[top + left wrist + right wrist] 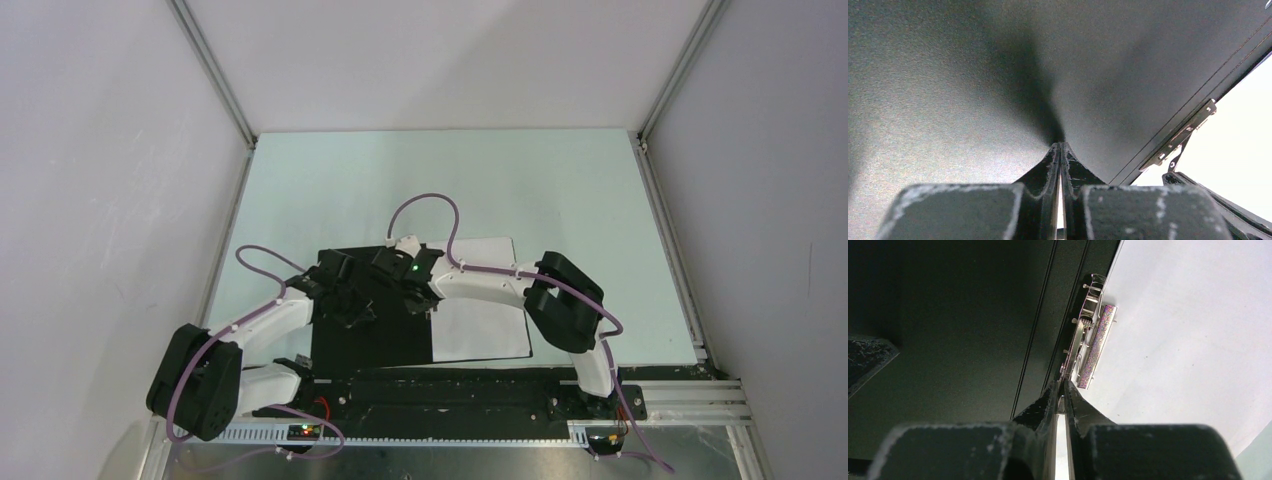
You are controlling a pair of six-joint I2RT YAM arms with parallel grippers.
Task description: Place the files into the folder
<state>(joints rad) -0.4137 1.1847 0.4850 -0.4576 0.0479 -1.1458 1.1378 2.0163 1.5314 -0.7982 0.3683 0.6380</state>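
Left tool (1060,146) and right tool (1062,385), both pressed together, sit over the open black-lined flat folder (372,345), the right beside its silver metal clip (1091,337).

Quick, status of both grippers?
Left gripper: closed, tips against the black inside of the folder, nothing visibly held.
Right gripper: closed, tips at the near end of the metal clip; grip on it cannot be told.

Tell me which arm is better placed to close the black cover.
Probably left: the left end effector is over the black cover, while the right end effector is at the metal clip beside the sheets.
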